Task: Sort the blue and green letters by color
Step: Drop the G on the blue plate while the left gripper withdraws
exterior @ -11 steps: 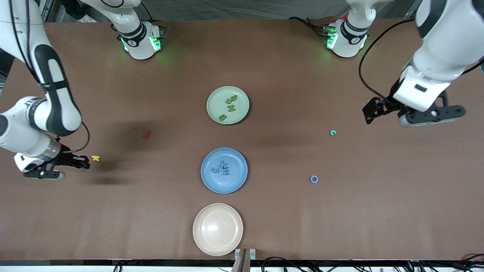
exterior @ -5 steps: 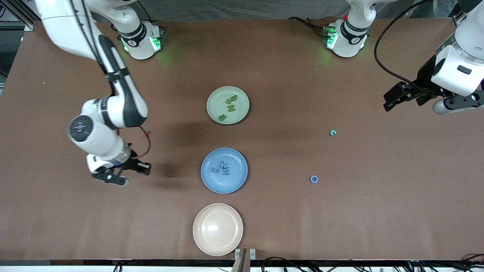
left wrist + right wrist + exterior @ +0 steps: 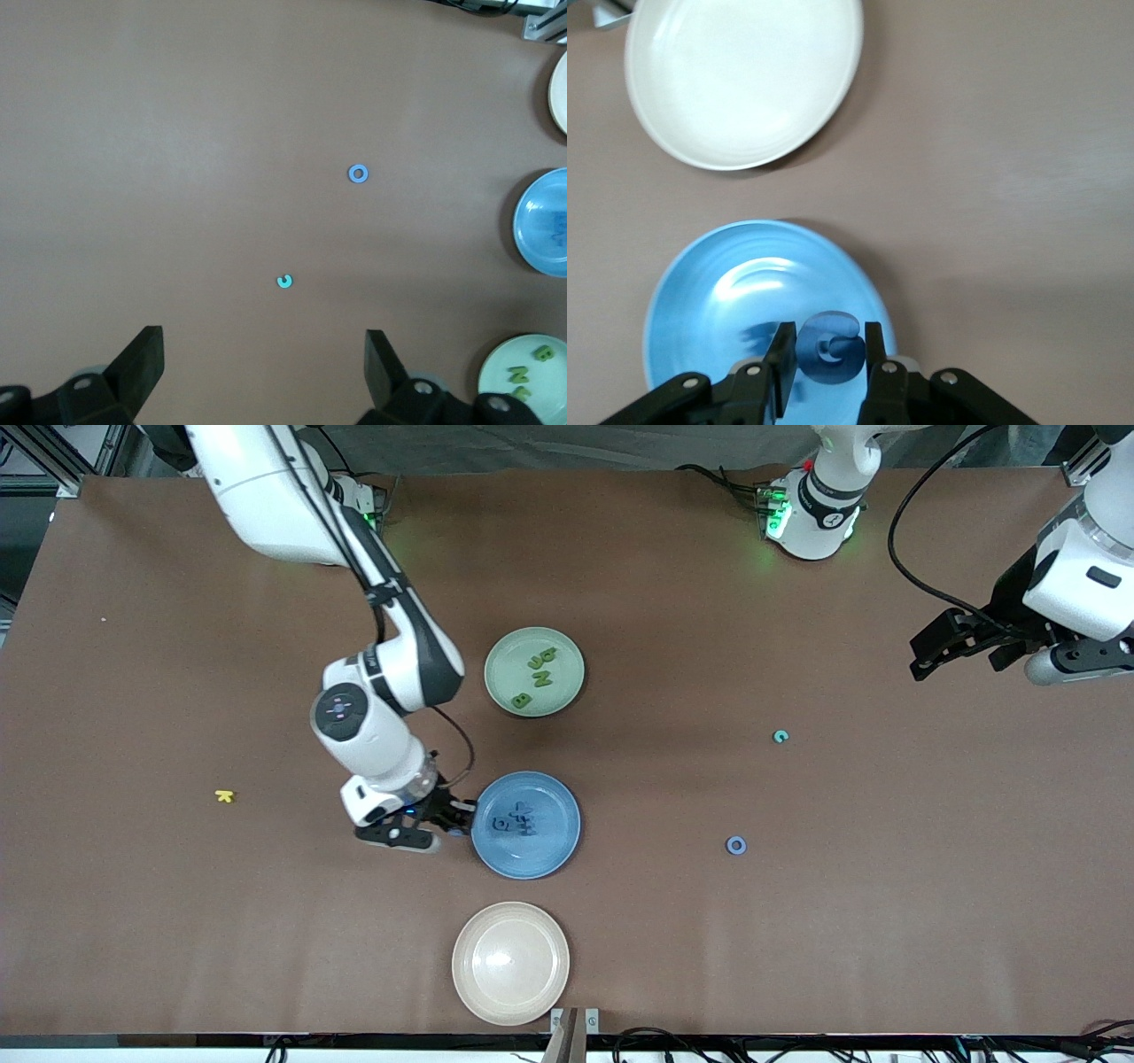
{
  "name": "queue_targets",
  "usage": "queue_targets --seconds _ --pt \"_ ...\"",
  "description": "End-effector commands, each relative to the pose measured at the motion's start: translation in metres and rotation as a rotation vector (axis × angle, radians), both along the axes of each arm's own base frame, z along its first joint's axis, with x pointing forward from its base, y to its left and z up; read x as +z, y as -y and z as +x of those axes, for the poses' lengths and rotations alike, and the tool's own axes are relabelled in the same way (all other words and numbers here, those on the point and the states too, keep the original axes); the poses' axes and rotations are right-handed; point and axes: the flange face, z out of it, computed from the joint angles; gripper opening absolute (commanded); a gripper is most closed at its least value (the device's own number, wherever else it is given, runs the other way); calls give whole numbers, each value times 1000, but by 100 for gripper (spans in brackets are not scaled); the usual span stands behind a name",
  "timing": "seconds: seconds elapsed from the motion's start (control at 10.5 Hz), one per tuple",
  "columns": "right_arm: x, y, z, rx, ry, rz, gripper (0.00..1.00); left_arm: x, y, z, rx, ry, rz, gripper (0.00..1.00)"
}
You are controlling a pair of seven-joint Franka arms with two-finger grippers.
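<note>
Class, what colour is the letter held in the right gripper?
Blue letter; the right wrist view shows it best, clamped in the right gripper.

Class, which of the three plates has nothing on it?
The white plate, nearest the front camera. The green plate and the blue plate each carry letters.

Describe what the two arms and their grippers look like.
Both arms are glossy white with dark grey joint bands. Thin black cables run along them, and green lights glow at their bases along the table's top edge. The right gripper and the left gripper both have black fingers on a white and grey hand body.
</note>
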Motion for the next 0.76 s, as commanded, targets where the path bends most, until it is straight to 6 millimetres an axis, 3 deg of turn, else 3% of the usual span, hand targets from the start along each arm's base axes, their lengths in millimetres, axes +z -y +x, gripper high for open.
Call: queue_targets --seconds 0.0,0.1,0.19,0.38,0.67 --pt "-29 -51 -3 2 65 41 21 10 -7 -10 -67 -6 51 100" --pt "-31 -60 -8 14 69 43 75 9 -13 -9 -69 -17 53 100" --pt "-30 -61 -9 21 70 42 100 8 -17 -9 -103 -26 59 100" --pt "-24 -47 -1 0 66 44 100 8 -25 -8 -145 -28 63 100" --pt "-5 10 27 -69 61 39 100 6 -22 -7 -164 -30 62 100"
